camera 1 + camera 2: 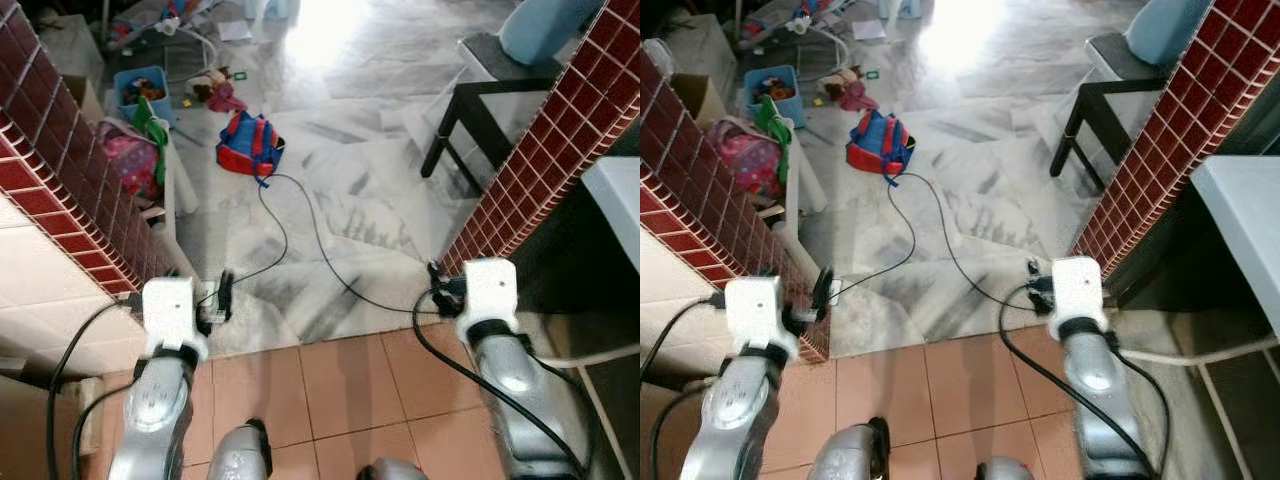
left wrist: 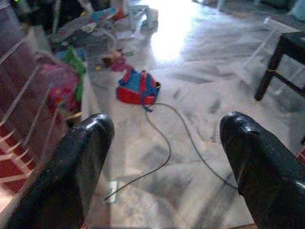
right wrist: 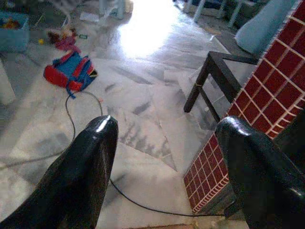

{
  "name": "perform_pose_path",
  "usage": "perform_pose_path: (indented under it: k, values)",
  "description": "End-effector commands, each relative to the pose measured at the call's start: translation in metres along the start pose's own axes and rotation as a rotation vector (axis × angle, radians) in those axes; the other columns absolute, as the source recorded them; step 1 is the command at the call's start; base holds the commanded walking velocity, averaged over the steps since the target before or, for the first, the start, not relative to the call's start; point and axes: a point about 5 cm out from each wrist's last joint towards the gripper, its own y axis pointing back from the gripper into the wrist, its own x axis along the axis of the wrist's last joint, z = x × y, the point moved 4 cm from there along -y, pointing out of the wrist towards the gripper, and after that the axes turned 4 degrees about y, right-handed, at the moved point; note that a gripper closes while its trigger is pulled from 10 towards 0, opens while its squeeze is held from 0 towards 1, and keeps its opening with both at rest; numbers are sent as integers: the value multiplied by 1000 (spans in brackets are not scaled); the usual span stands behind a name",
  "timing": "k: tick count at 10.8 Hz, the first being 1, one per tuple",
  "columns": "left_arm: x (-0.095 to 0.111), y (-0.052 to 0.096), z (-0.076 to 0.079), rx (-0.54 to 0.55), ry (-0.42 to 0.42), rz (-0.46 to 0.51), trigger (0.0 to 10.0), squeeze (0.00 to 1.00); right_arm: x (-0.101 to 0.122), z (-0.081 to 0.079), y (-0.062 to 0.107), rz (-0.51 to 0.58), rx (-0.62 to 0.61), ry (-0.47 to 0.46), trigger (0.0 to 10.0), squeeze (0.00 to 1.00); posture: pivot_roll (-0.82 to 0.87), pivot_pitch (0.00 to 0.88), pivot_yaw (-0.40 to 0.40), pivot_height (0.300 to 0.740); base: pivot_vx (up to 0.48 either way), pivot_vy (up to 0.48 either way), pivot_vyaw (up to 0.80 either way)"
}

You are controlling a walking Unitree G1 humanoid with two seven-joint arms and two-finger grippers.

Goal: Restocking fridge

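Both arms are held out low in front of me over the edge where terracotta tiles meet grey marble floor (image 1: pixel 340 220). My left gripper (image 1: pixel 224 296) is open, its two black fingers (image 2: pixel 81 167) wide apart with only floor between them. My right gripper (image 1: pixel 440 280) is open too, and its fingers (image 3: pixel 86 171) hold nothing. I stand in a gap between two red-tiled walls.
A red-tiled wall (image 1: pixel 60 190) stands close on the left and another (image 1: pixel 540 160) on the right. A black cable (image 1: pixel 300 240) runs across the marble to a red and blue backpack (image 1: pixel 248 142). A black table (image 1: pixel 480 110), a pink bag (image 1: pixel 130 160) and a blue toy bin (image 1: pixel 145 92) lie beyond.
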Motion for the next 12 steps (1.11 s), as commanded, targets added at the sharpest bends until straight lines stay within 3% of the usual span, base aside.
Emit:
perform_pose_path:
  k: [1,3,6,12]
  values:
    - [-3,-1,2,-8,5,-17,10000,0,1,4,1,0,-21,1,10000,0,11,135,21,740,0,0,-800]
    - [-5,-3,6,-24,18,-34,10000,0,-1,9,0,-6,-37,-24,10000,0,12,140,22,740,0,0,-206]
    - [-3,-5,5,-27,25,-34,10000,0,0,5,-3,-10,-34,-33,10000,0,19,152,25,740,-264,0,-800]
    - [3,-7,21,-139,50,-6,10000,0,2,11,-7,-5,-64,-32,10000,0,14,161,27,740,0,0,-796]
